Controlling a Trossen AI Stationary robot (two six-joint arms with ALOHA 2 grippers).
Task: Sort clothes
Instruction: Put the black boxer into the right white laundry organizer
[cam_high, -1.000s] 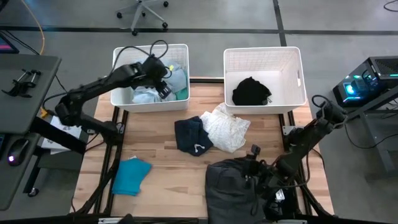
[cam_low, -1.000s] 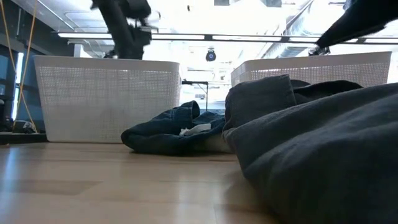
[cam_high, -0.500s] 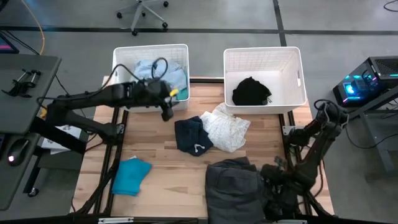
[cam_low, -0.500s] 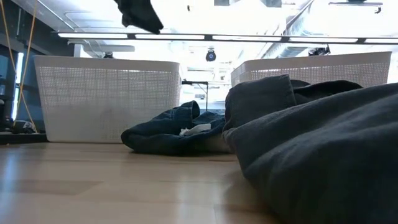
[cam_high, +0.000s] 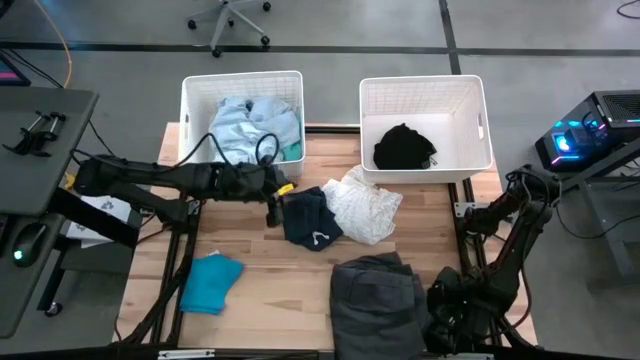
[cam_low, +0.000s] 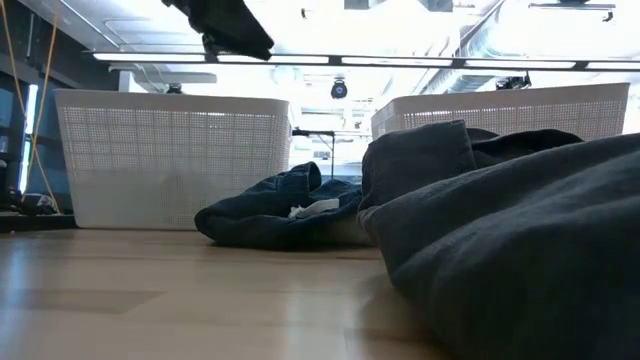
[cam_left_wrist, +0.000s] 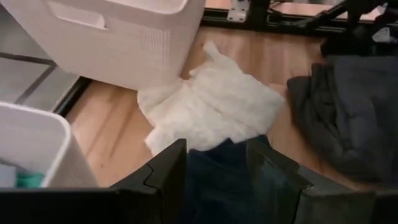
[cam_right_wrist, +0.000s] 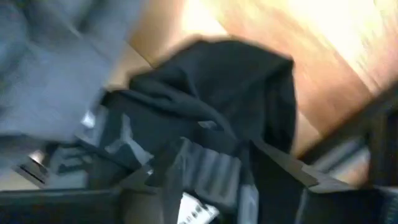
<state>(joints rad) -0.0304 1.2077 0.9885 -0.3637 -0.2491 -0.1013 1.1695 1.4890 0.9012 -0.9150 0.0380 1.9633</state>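
Observation:
A navy garment (cam_high: 308, 218) lies crumpled mid-table, with a white garment (cam_high: 365, 205) against its right side. A bright blue garment (cam_high: 212, 281) lies near left and a large dark grey one (cam_high: 375, 305) near right. Pale blue and teal clothes (cam_high: 250, 120) fill the left basket, and a black garment (cam_high: 403, 147) lies in the right one. My left gripper (cam_high: 273, 203) is open above the navy garment's left edge (cam_left_wrist: 217, 180), clear of it in the low view (cam_low: 235, 30). My right gripper (cam_high: 442, 298) is open at the grey garment's right edge.
Two white plastic baskets stand at the far edge, the left one (cam_high: 190, 150) and the right one (cam_high: 425, 95). Bare wood (cam_high: 270, 270) shows between the bright blue and grey garments. The right arm is folded low at the table's near right corner.
My left gripper has come from over the left basket toward the near edge, to the navy garment's left side. My right gripper has drawn off the grey garment's top toward the table's near right corner. The garments on the table have stayed put.

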